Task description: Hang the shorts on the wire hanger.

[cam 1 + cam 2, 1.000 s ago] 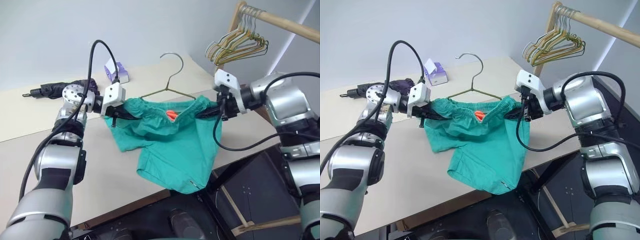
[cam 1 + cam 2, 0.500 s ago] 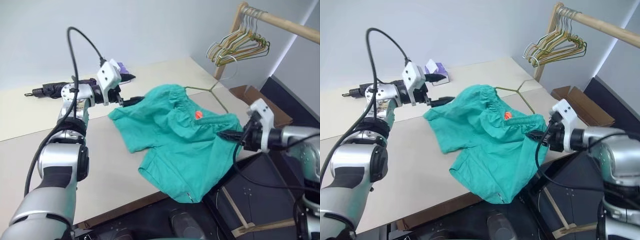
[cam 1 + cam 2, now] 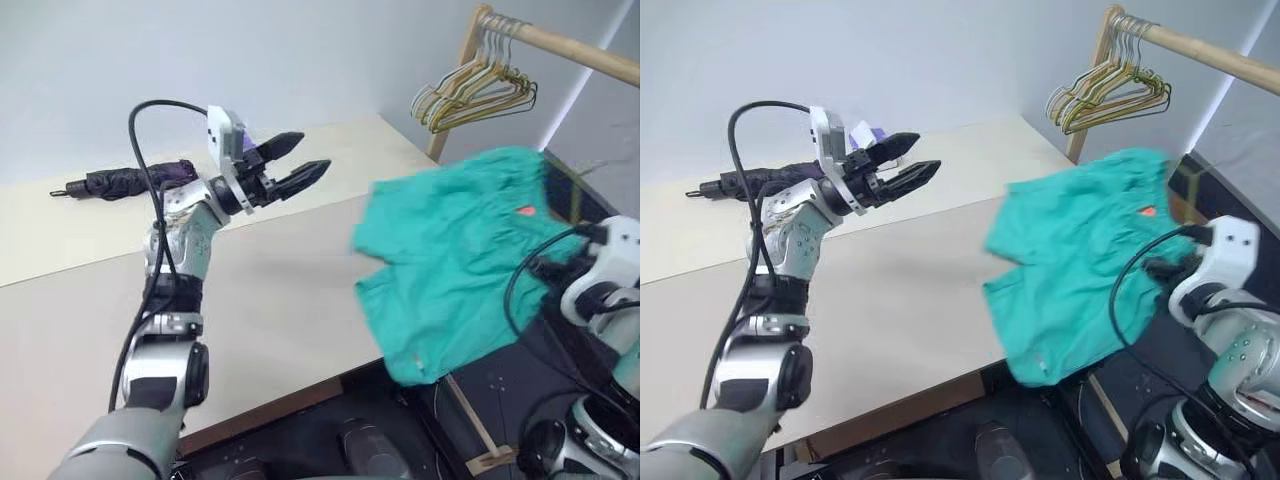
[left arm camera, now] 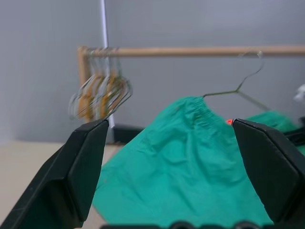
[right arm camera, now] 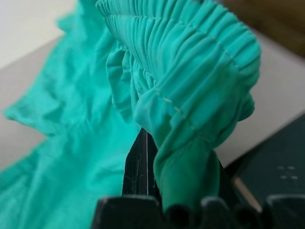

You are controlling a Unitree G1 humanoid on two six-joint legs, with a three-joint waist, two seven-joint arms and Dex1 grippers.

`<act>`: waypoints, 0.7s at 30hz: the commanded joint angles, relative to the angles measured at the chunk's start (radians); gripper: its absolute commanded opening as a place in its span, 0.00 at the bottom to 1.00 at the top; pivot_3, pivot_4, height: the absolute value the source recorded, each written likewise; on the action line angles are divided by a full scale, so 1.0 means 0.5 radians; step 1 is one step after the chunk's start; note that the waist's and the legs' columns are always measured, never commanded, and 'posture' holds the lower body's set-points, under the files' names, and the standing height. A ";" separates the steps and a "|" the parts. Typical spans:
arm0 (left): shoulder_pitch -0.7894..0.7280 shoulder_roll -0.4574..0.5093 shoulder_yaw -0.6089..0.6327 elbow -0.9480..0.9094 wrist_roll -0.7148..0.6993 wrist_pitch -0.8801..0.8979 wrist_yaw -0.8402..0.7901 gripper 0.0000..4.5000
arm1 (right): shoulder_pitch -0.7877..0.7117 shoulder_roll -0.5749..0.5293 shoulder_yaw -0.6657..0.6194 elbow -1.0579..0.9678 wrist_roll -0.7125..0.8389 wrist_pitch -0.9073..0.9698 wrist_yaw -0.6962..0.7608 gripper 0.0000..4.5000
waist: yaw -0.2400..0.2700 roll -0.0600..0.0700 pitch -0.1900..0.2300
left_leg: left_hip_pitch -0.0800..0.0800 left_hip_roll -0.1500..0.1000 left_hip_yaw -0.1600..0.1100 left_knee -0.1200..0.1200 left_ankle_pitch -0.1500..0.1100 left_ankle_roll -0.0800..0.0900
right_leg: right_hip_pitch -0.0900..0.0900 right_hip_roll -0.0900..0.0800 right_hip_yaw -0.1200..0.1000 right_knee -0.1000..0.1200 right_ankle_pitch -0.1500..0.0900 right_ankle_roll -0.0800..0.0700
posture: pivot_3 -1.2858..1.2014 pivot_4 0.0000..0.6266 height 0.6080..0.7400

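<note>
Both hands sit well apart now, and only one has the cloth. My right hand (image 5: pixel 147 162) is clamped tight on the gathered waistband of the shorts (image 3: pixel 450 250), which hang off the right edge of the worktop (image 3: pixel 280 290), legs trailing to the left over it. The wire hanger (image 4: pixel 238 86) is threaded into them — in the left wrist view its hook stands up out of the waistband, in front of the wooden rail (image 4: pixel 190 50). My left hand (image 3: pixel 295 165) is spread wide and holds nothing, raised over the worktop and pointing across toward the shorts. So the hanger lies to the right of that free hand, hook uppermost — I judge the left is the one to reach across for it.
</note>
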 commanded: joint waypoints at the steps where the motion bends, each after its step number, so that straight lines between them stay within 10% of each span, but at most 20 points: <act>1: 0.061 -0.034 0.006 -0.492 -0.238 0.288 0.198 1.00 | -0.130 -0.104 -0.031 0.065 -0.134 0.015 -0.183 0.00 | -0.012 0.004 -0.003 | 0.002 0.000 0.001 0.000 0.000 0.000 | 0.002 0.001 0.000 -0.001 0.000 0.000 | 0.38 0.03 1.00; 21: 0.144 -0.044 -0.064 -0.793 -0.329 0.286 0.420 1.00 | -0.897 -0.344 -0.484 1.025 -0.429 -0.099 -0.642 0.00 | -0.084 0.017 -0.010 | 0.036 -0.002 0.017 -0.016 0.000 0.000 | 0.044 0.003 0.002 -0.028 -0.003 -0.002 | 0.39 0.01 1.00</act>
